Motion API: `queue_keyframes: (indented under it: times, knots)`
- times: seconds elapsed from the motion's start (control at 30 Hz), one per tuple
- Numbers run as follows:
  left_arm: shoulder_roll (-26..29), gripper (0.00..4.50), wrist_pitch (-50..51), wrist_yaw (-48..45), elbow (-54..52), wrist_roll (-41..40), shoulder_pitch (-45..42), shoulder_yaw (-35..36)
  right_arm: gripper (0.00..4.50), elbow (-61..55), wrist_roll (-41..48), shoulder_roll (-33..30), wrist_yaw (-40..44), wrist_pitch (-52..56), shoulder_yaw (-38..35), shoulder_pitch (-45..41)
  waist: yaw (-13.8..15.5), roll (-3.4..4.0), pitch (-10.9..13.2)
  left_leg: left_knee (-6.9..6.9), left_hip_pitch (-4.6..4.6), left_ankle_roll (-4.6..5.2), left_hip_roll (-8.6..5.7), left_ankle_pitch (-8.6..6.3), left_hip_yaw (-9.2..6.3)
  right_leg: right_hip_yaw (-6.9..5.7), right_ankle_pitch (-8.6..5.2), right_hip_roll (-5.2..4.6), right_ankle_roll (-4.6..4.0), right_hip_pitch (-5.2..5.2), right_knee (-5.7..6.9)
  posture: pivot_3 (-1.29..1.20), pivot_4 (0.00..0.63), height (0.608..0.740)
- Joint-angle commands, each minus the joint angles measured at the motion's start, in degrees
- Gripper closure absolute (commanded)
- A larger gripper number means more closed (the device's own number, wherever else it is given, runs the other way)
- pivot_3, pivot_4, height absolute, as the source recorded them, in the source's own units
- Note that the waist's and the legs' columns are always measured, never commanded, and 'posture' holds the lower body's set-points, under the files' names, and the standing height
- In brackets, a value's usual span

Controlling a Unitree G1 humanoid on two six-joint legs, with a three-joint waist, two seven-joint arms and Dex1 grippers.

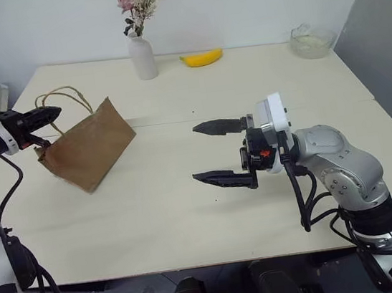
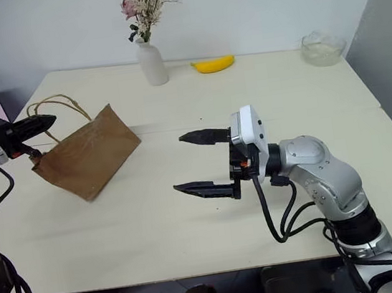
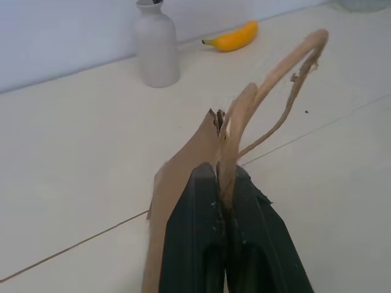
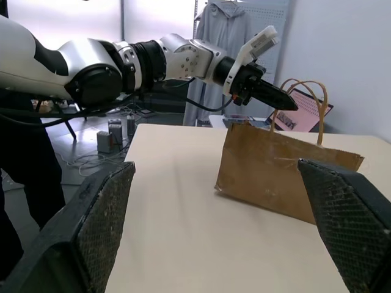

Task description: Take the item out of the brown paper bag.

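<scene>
Pinching one tan loop handle (image 3: 269, 79) of the brown paper bag (image 1: 90, 154), the left gripper (image 1: 53, 113) sits at the left edge of the head view, fingers clamped tight on the strap as the left wrist view shows. The bag hangs tilted from that handle in the left-centre of the frame, its lower corner down on the cream table (image 1: 190, 212), its mouth turned toward the left gripper.

Right gripper (image 1: 210, 152) is at frame centre, jaws spread wide and holding nothing, fingers pointing left toward the bag but well apart from it. In the right wrist view the bag (image 4: 275, 168) stands between its two fingers (image 4: 101, 213), farther along the table, with the left gripper (image 4: 278, 97) clamped on the handle at its top.

Can't see the item anywhere; bag interior isn't visible from any view, so can't tell whether it's inside.

Top of frame: white vase (image 1: 143, 58) with dried flowers, a banana (image 1: 202, 58) just to its right, a clear glass bowl (image 1: 311, 39) at the upper right. All well clear of both grippers.
</scene>
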Motion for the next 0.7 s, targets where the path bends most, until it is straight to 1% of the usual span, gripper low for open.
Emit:
queue_keyframes:
  times: [0.03, 0.13, 0.2, 0.3, 0.43, 0.5, 0.6, 0.7]
  knots:
    - [0.74, 4.48, -2.62, -3.18, -0.11, 1.23, -6.02, -1.55, 0.00, -2.66, 0.59, -1.32, -0.36, 0.70, -1.15, -0.04, 0.11, -0.03, -0.02, 0.01, -0.07, 0.00, -0.01, 0.00, 0.00, -0.01, 0.00, 0.00, 0.00, -0.08, 0.01, 0.00, 0.150, 0.740]
    - [-1.79, 4.48, -3.64, -6.01, 1.31, 2.63, -12.57, -4.34, 0.00, -4.29, 0.86, -4.18, 0.43, 1.04, -2.30, 2.03, 0.60, -0.11, -0.05, 0.12, -0.43, 0.00, -0.06, 0.01, 0.00, -0.04, 0.01, 0.00, 0.02, -0.42, 0.10, 0.00, 0.150, 0.740]
    - [-3.09, 4.48, -4.19, -7.23, 2.51, 3.32, -15.50, -5.43, 0.00, -5.30, 1.35, -5.46, 0.72, 0.85, -2.85, 3.47, 0.78, -0.12, -0.05, 0.11, -0.46, 0.00, -0.12, 0.01, 0.05, -0.04, 0.00, 0.01, 0.05, -0.45, 0.09, 0.00, 0.150, 0.740]
    - [-6.79, 4.48, -5.06, -10.12, 4.34, 4.58, -21.18, -7.80, 0.00, -8.20, 2.36, -7.83, 0.48, 1.02, -4.16, 7.15, 0.94, -0.14, -0.04, 0.09, -0.46, 0.01, -0.14, 0.00, 0.14, 0.05, -0.04, 0.02, 0.11, -0.48, 0.08, 0.00, 0.150, 0.740]
    - [-11.22, 4.48, -6.85, -13.49, 7.19, 6.12, -25.33, -9.83, 0.00, -10.05, 2.47, -9.15, -1.24, 1.25, -5.29, 9.86, 0.81, -0.15, -0.03, 0.09, -0.46, 0.01, -0.15, 0.00, 0.18, 0.07, -0.05, 0.07, 0.13, -0.50, 0.11, 0.00, 0.150, 0.740]
    - [-14.85, 4.48, -8.91, -15.54, 9.06, 7.01, -27.39, -11.22, 0.00, -11.47, 2.45, -9.80, -2.79, 1.51, -6.55, 11.80, 0.69, -0.16, -0.03, 0.09, -0.45, 0.01, -0.14, 0.00, 0.20, 0.12, -0.05, 0.07, 0.13, -0.52, 0.16, 0.00, 0.150, 0.740]
    - [-18.78, 4.48, -13.96, -15.34, 12.17, 8.48, -29.34, -11.87, 0.00, -13.28, 2.50, -10.62, -4.58, 1.85, -8.16, 14.30, 0.59, -0.16, -0.03, 0.10, -0.46, 0.01, -0.14, 0.00, 0.19, 0.09, -0.05, 0.10, 0.13, -0.52, 0.17, 0.00, 0.150, 0.740]
    - [-21.84, 4.48, -20.38, -12.03, 15.05, 10.49, -30.67, -12.45, 0.00, -14.74, 2.67, -11.27, -6.20, 2.32, -9.77, 16.54, 0.18, -0.17, -0.02, 0.10, -0.46, 0.01, -0.14, 0.00, 0.23, 0.19, -0.04, 0.09, 0.13, -0.54, 0.17, 0.00, 0.150, 0.740]
